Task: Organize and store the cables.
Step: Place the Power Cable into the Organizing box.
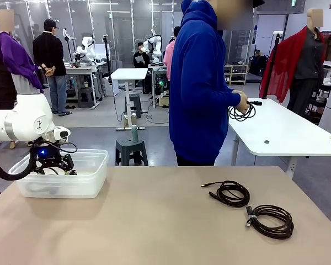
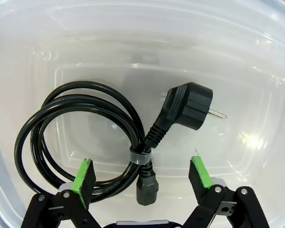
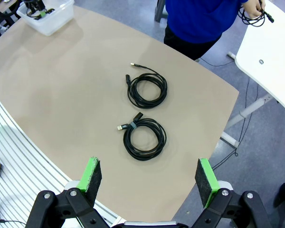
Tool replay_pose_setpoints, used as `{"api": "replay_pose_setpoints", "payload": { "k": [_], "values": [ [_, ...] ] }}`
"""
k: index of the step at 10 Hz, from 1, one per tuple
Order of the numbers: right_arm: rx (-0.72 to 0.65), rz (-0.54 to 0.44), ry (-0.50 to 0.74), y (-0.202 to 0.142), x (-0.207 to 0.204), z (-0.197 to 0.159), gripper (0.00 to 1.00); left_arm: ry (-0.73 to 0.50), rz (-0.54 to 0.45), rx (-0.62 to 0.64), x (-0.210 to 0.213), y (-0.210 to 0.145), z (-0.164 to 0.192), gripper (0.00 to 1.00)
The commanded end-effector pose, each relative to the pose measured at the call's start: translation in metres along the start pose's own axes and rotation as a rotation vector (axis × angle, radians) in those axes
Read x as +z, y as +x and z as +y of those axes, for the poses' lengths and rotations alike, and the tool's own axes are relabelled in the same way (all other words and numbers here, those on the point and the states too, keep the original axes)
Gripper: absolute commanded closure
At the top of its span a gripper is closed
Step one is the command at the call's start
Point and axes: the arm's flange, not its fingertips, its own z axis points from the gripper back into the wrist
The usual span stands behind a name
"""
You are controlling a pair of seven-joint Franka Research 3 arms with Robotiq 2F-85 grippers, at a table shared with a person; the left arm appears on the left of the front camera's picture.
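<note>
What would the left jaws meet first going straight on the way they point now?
Probably the coiled power cable lying in the clear bin: its strapped section sits between the open jaws. Depth is unclear; the bin floor lies beneath.

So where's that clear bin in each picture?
Front: bin at the table's left end.
Left wrist: its walls all around, a cable on its floor.
Right wrist: small, in the top left corner.
Shared landmark: the left hand inside it.
</note>
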Motion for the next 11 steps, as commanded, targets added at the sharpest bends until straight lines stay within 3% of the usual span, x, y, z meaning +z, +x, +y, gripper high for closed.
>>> {"api": "replay_pose_setpoints", "payload": {
  "k": [1, 3, 5, 11],
  "values": [
    [-0.003, -0.002, 0.002, -0.001, 0.0, -0.001, 0.0, 0.0, -0.003, 0.003, 0.0, 0.0, 0.0, 0.0],
    [-0.003, -0.002, 0.002, -0.001, 0.0, -0.001, 0.0, 0.048, -0.044, 0.005, 0.016, -0.006, 0.001, 0.0],
    [-0.003, -0.002, 0.002, -0.001, 0.0, -0.001, 0.0, -0.001, -0.129, -0.031, 0.07, -0.032, 0.001, 0.0],
    [-0.003, -0.002, 0.002, -0.001, 0.0, -0.001, 0.0, 0.053, -0.289, -0.304, 0.189, -0.119, -0.021, 0.0]
  ]
}}
